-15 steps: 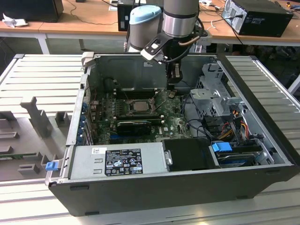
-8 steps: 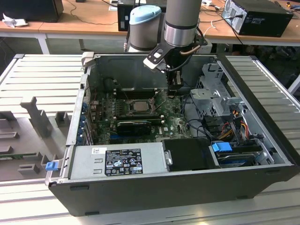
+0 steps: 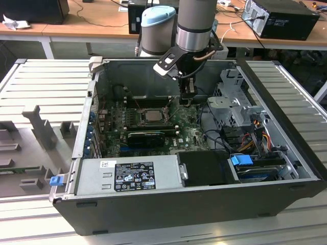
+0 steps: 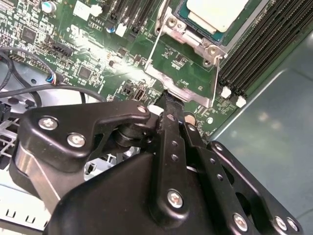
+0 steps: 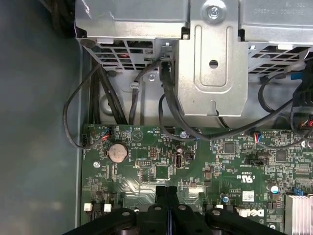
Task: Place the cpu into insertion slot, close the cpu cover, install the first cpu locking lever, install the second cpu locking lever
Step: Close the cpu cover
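The cpu (image 4: 220, 12), a pale silver square, lies in the insertion slot (image 4: 193, 22) on the green board; in the exterior view the cpu (image 3: 152, 115) shows in the middle of the open computer case. The cpu cover (image 4: 183, 88), a thin silvery frame with a large window, stands swung open away from the slot. My gripper (image 4: 168, 100) is shut, and its black tips meet the cover's free edge. Whether they pinch the edge or only press on it I cannot tell. In the first wrist view the gripper (image 5: 166, 192) hangs over the board, fingers together. In the exterior view the gripper (image 3: 188, 99) is just to the right of the slot.
Long black memory slots (image 4: 264, 44) run beside the socket. A metal drive cage (image 5: 210, 58) and black cables (image 5: 98, 98) lie beyond the board's edge. A black ribbed block (image 3: 146, 137) sits in front of the socket and the power supply (image 3: 130, 173) fills the near corner. The case walls (image 3: 84, 127) enclose everything.
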`<action>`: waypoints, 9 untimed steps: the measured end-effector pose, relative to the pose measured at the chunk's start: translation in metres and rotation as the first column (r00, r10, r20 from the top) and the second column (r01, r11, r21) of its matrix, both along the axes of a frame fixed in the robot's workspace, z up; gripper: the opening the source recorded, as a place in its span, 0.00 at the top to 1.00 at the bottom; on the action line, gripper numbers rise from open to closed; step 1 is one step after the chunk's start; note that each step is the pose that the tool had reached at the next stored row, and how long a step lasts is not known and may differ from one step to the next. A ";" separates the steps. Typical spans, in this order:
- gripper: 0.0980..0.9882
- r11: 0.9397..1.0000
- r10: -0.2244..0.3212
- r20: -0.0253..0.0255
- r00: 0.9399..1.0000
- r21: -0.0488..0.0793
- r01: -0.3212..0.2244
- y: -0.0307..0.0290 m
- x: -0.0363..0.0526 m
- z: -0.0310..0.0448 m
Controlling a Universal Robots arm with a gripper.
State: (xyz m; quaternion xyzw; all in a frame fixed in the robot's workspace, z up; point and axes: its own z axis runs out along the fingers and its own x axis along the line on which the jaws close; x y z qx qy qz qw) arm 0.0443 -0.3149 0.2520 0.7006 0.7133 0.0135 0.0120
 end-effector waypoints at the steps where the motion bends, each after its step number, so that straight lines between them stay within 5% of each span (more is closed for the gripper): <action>1: 0.99 1.000 0.000 0.000 1.000 0.000 0.000 0.0000 -0.0009 -0.0001; 9: 0.99 1.000 0.000 0.000 1.000 0.000 0.000 0.0000 -0.0057 -0.0001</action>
